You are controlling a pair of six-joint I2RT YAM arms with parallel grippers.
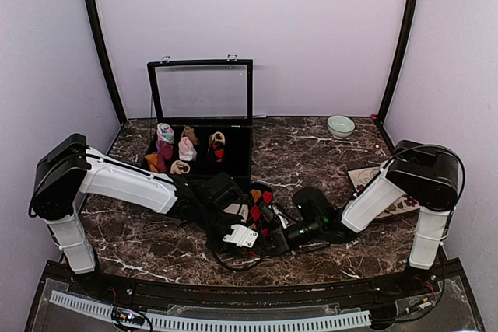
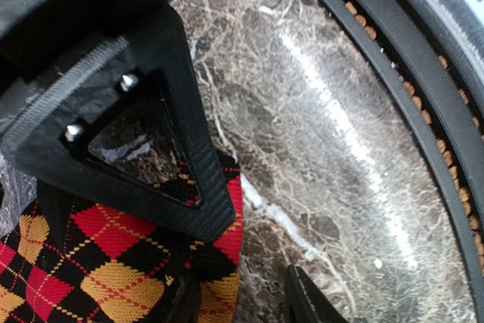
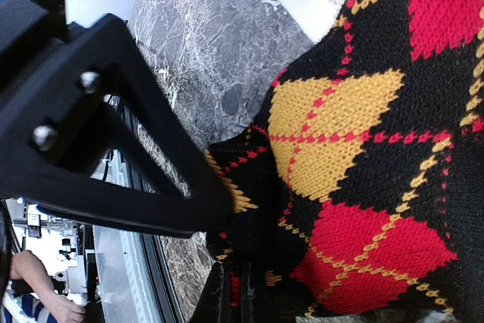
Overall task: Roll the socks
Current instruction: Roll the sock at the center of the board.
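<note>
We see one black argyle sock (image 1: pixel 261 206), red and orange diamonds, lying flat, near side, about centre.

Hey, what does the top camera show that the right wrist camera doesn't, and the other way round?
Only the top view shows the left arm and right arm, the open black box with a clear lid holding rolled sock bundles, and a pale round bowl at the back right.

Only the right wrist view shows a person's forearm beyond the table edge, and the right gripper pinching the fabric's edge.

Both show the black argyle sock with red and yellow diamonds on the dark marble table.
</note>
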